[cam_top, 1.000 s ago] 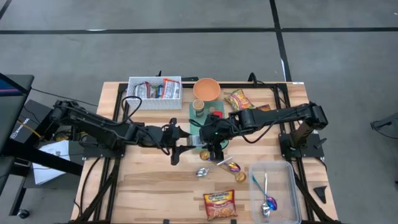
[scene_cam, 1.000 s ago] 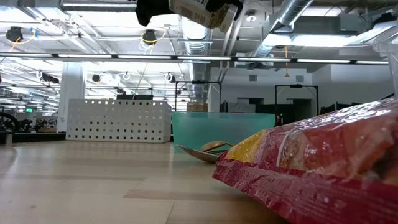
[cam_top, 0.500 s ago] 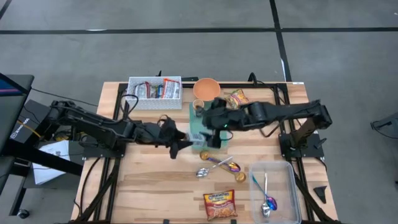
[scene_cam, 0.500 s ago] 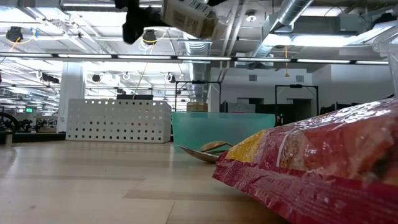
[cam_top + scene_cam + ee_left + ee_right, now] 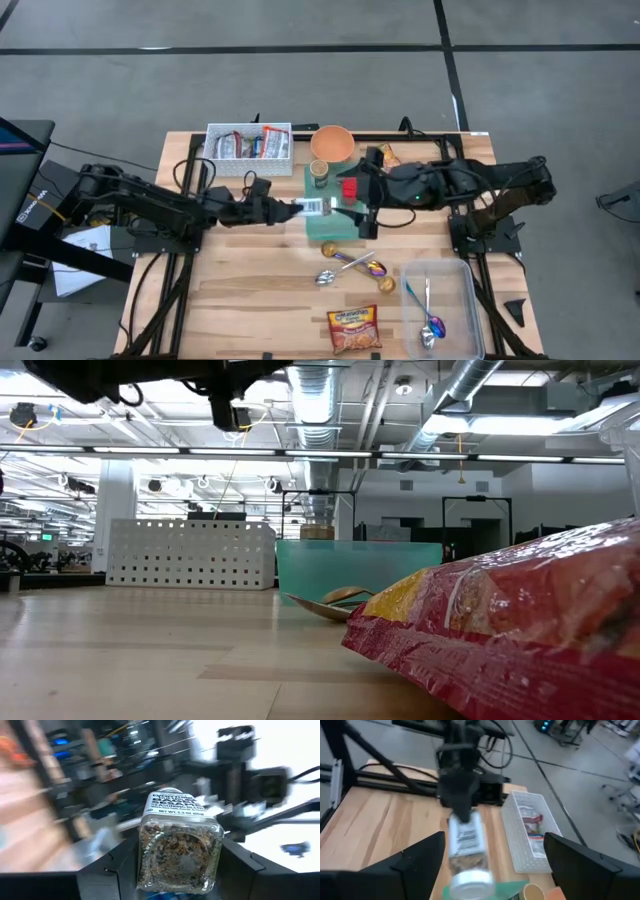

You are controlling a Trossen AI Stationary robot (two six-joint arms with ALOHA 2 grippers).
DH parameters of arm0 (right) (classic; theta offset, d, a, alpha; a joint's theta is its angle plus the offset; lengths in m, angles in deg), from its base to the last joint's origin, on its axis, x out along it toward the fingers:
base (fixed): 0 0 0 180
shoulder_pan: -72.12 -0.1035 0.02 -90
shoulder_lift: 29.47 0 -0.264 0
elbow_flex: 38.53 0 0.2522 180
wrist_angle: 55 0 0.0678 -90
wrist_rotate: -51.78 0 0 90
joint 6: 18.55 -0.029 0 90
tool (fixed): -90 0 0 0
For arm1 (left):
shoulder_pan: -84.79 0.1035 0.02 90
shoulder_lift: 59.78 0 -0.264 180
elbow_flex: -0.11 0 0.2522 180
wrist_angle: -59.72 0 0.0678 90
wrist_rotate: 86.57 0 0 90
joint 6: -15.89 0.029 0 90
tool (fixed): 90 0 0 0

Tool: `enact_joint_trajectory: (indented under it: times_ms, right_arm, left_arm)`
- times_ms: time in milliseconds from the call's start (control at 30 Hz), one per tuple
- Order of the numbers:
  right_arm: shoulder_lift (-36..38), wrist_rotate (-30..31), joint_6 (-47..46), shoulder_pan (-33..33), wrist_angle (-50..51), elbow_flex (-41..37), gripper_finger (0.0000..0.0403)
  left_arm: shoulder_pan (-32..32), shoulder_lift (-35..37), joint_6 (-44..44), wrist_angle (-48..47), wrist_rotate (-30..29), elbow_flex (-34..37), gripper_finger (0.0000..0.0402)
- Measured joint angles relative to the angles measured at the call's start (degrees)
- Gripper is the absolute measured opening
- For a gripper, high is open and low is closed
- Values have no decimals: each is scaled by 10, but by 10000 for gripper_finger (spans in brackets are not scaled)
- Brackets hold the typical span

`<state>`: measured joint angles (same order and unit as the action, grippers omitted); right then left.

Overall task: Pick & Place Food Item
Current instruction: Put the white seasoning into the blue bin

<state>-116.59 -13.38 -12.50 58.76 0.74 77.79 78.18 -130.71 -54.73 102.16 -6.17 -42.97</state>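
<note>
A clear glass seasoning jar point(image 5: 318, 207) with a white label and a white cap hangs in the air over the left edge of the green tray point(image 5: 330, 232). My left gripper point(image 5: 298, 209) reaches in from the table's left and is shut on the jar. Just right of the jar, and higher, my right gripper point(image 5: 360, 213) stands open with nothing between its fingers. In the right wrist view the jar point(image 5: 466, 845) lies below those spread fingers point(image 5: 420, 862). My left gripper pinches the jar's glass bottom end point(image 5: 150, 870) between its two fingers point(image 5: 107, 872), one on each side. The fingers come nearly level from the table's left and lie along the jar. The jar lies about level, its cap point(image 5: 170, 795) pointing toward the table's right, clear of tray and table.
On the green tray stand a small cup point(image 5: 320, 172) and a red item point(image 5: 348, 186). An orange bowl point(image 5: 332, 143) and a white basket point(image 5: 248, 147) sit at the back. Spoons point(image 5: 350, 265), a snack bag point(image 5: 355, 328) and a clear bin point(image 5: 440, 305) lie nearer the front.
My right gripper has opened, let go of the jar, risen and drawn back toward the table's right. My left gripper has kept its hold, rolled its wrist and shifted toward the far edge. The jar still lies about level.
</note>
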Motion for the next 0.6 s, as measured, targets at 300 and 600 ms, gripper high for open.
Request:
enact_joint_trajectory:
  times_ms: [300, 600]
  right_arm:
    - [-22, -23, 16, -1, -27, -1, 343]
    - [-23, -25, 30, 6, -49, -1, 329]
  left_arm:
    - [-6, -38, -21, 148, -13, -3, 190]
    - [-25, -38, -20, 183, -11, -3, 190]
